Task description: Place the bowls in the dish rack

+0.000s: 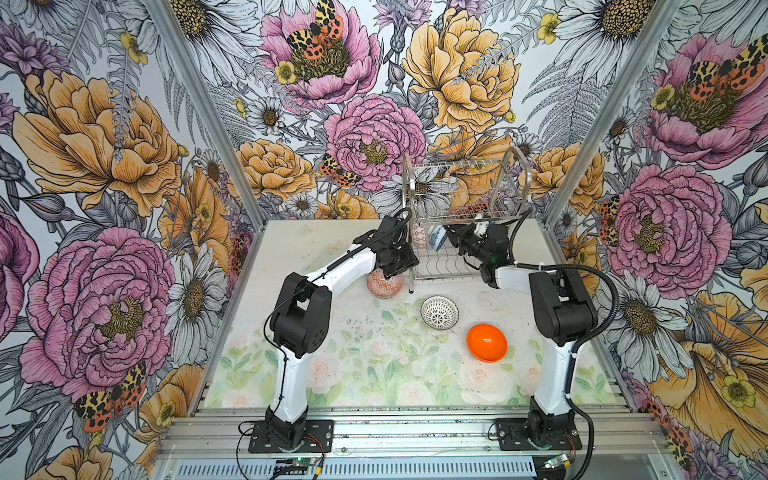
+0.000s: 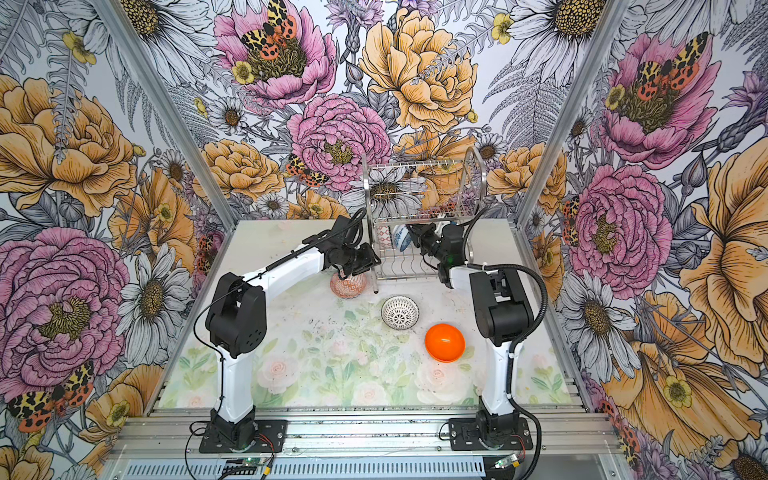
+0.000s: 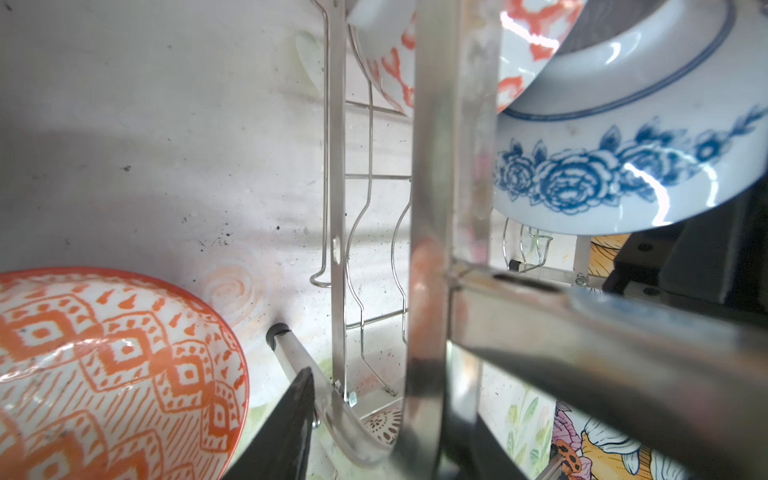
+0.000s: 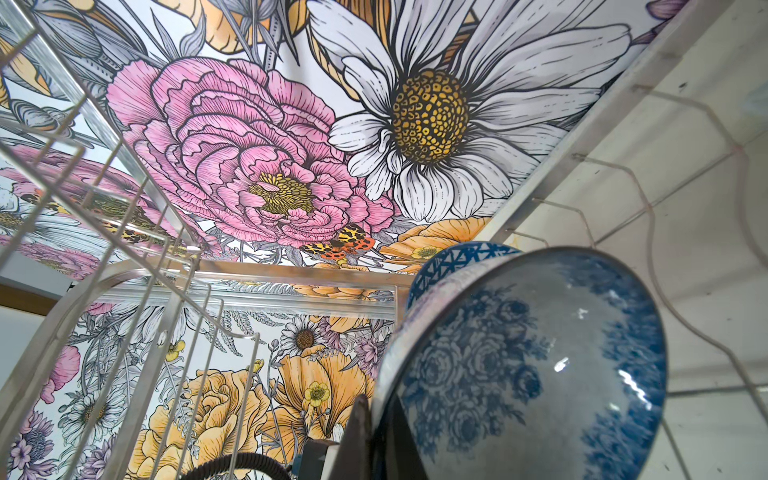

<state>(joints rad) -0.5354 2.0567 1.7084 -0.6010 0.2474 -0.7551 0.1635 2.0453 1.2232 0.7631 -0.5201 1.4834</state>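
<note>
— Top views first: where is the dish rack [image 1: 457, 195]?
— At the far side of the bench [image 1: 365, 345], right of centre, in both top views. On its lower tier an orange-and-white bowl [image 1: 419, 237] stands on edge at the left end. The blue flowered bowl [image 1: 435, 239] leans just beside it.
— And the right tool [image 1: 449, 237]?
— Clamped on the blue flowered bowl's rim, reaching in under the upper tier. The left tool [image 1: 392, 270] hangs at the far edge of a diamond-patterned bowl [image 1: 384, 286], near the rack's near left leg. A lattice bowl [image 1: 439, 312] and a plain orange bowl [image 1: 486, 343] sit on the bench, apart from each other.
— Left wrist view?
— One black finger [image 3: 291, 424] shows between the diamond-patterned bowl [image 3: 116, 374] and the rack's tube. That tool is partly apart.
— Right wrist view?
— The blue flowered bowl [image 4: 532, 365] fills one corner, hollow toward the camera, with a dark finger [image 4: 357, 432] against its rim. A criss-cross blue bowl [image 4: 453, 257] peeks from behind it.
</note>
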